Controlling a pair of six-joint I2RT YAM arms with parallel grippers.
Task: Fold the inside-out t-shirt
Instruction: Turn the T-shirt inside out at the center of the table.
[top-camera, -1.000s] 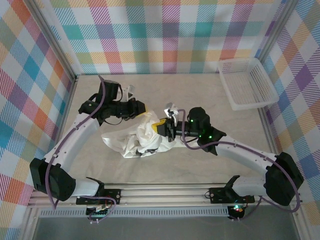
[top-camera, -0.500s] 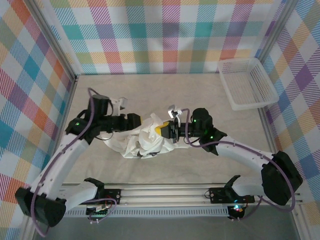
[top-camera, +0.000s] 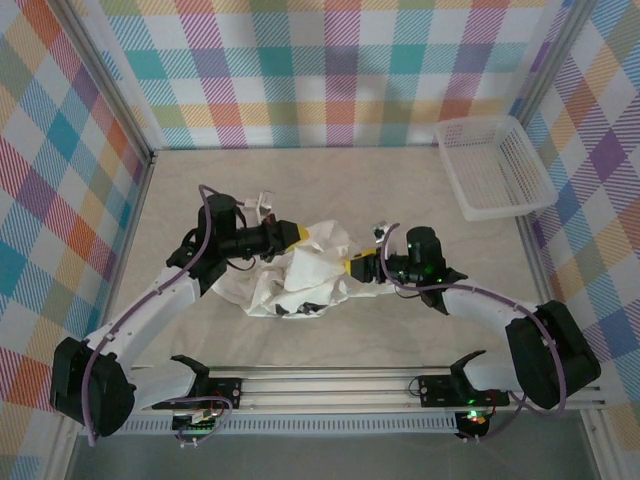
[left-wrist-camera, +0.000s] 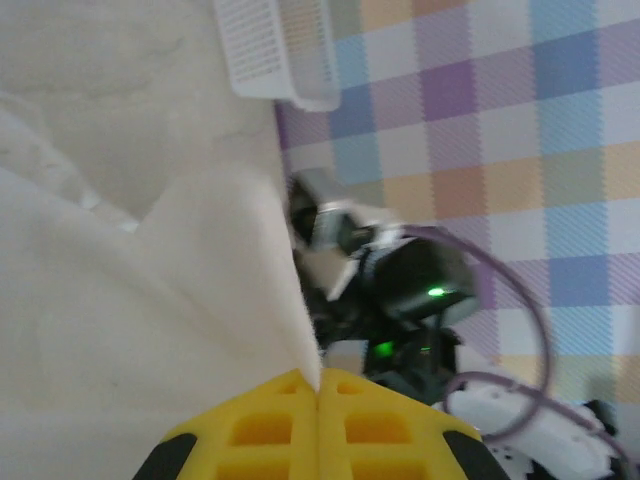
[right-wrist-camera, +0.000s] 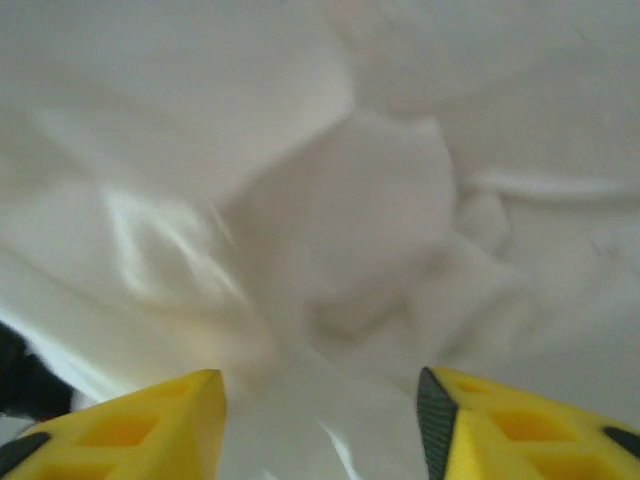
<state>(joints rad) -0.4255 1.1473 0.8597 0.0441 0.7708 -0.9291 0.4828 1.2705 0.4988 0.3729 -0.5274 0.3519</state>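
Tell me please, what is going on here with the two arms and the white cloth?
A robot is working on a crumpled white t-shirt on the table between its arms. The left gripper is shut on an edge of the fabric. The right gripper is open at the shirt's right side, holding nothing. No neat fold is made yet; a white mesh basket stands apart in the far right corner.

We find the left arm (top-camera: 150, 305), white with black joints, stretched inward; its yellow-padded left gripper (left-wrist-camera: 318, 400) is clamped on a fold of the white t-shirt (left-wrist-camera: 120, 300). The yellow-padded right gripper (right-wrist-camera: 320, 400) faces it, jaws parted.
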